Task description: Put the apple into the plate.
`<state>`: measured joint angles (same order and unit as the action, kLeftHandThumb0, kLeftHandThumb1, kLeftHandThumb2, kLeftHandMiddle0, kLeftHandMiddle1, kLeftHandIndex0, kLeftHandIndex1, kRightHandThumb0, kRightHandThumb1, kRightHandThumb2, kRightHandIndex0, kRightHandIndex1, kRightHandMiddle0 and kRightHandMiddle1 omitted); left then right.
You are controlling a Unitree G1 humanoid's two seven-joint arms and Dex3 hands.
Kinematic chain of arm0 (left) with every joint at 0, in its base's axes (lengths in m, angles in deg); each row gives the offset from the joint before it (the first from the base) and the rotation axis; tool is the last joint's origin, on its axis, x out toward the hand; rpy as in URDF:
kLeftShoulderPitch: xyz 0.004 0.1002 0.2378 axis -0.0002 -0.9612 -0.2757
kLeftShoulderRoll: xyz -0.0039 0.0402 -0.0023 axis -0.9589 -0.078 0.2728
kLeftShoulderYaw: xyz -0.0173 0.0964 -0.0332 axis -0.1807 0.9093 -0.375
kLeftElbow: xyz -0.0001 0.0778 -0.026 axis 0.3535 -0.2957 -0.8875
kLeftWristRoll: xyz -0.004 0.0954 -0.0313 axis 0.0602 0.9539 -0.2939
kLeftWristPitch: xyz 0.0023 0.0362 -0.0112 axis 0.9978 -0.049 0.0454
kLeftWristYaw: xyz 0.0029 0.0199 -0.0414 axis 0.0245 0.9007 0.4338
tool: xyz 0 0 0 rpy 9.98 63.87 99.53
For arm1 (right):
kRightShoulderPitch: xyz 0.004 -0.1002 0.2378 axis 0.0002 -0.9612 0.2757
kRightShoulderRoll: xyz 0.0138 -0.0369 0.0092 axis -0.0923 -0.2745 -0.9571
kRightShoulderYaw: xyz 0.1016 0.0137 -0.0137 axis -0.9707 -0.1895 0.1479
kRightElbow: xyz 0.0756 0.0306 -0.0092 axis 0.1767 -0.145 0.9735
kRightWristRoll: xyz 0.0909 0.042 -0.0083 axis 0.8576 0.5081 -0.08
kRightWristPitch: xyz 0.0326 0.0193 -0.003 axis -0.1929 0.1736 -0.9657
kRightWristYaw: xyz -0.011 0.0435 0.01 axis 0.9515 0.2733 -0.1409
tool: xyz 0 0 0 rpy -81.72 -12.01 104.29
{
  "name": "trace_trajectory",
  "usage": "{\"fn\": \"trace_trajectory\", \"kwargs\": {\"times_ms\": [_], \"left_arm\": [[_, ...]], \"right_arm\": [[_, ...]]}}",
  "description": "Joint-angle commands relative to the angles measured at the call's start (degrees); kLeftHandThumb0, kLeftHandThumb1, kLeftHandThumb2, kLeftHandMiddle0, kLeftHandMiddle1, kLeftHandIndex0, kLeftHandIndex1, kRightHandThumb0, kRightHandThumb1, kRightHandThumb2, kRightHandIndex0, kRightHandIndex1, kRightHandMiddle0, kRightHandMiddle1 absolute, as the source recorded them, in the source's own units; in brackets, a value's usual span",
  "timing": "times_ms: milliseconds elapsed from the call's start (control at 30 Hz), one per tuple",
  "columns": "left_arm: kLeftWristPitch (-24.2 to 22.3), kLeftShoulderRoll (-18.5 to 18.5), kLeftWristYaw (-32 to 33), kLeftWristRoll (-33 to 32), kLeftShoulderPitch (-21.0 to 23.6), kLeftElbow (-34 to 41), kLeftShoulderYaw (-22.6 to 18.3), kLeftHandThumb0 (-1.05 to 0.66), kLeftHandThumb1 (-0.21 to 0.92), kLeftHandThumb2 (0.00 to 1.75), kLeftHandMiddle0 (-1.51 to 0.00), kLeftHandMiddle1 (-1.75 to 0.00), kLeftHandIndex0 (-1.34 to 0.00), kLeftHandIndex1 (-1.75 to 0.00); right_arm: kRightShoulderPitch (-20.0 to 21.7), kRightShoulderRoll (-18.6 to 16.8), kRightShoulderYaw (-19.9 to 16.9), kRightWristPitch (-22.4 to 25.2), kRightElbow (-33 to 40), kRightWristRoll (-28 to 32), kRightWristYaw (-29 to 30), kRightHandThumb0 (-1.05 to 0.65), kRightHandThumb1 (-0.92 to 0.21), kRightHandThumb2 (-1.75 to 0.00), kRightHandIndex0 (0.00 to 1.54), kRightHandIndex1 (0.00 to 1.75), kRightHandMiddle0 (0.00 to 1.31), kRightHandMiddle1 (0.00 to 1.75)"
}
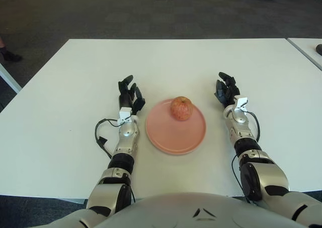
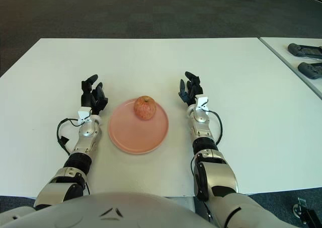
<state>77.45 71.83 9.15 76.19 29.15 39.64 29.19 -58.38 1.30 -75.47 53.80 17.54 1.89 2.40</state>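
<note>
The apple (image 1: 181, 108) sits on the far part of the pink plate (image 1: 175, 137); left hand (image 1: 129, 97) and right hand (image 1: 226, 90) flank it, fingers apart, holding nothing, so the task looks done

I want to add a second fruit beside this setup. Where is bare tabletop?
Bare white table lies beyond the pink plate toward the far edge, and outward of each arm. The middle is crowded: the apple sits on the plate's far part, the left robot hand and right robot hand flanking the plate, both open.
</note>
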Motion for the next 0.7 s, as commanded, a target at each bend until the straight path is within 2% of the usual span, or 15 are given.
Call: {"fn": "trace_trajectory", "kwargs": {"times_ms": [0,267,667], "left_arm": [[-4.00,0.04,0.12,0.73,-1.16,3.25,0.69,-0.73,0.92,0.75,-0.48,-0.24,0.00,-1.08],[-8.90,0.42,0.48,1.22,-3.52,9.36,1.85,-0.72,0.92,0.75,-0.44,-0.24,0.00,-1.01],[-10.09,0.54,2.36,3.04,-4.79,12.28,2.71,-0.75,0.92,0.77,-0.39,-0.22,0.00,-0.86]], "right_arm": [[-0.41,0.32,-0.39,1.11,-0.15,0.49,-0.04,-0.68,-0.92,-0.63,0.24,0.21,0.00,0.69],[-0.71,0.28,-0.38,1.16,0.29,0.48,-0.08,-0.68,-0.92,-0.63,0.24,0.21,0.00,0.69],[-0.87,0.25,-0.36,1.25,0.57,0.46,-0.08,-0.68,-0.92,-0.63,0.24,0.21,0.00,0.69]]}}
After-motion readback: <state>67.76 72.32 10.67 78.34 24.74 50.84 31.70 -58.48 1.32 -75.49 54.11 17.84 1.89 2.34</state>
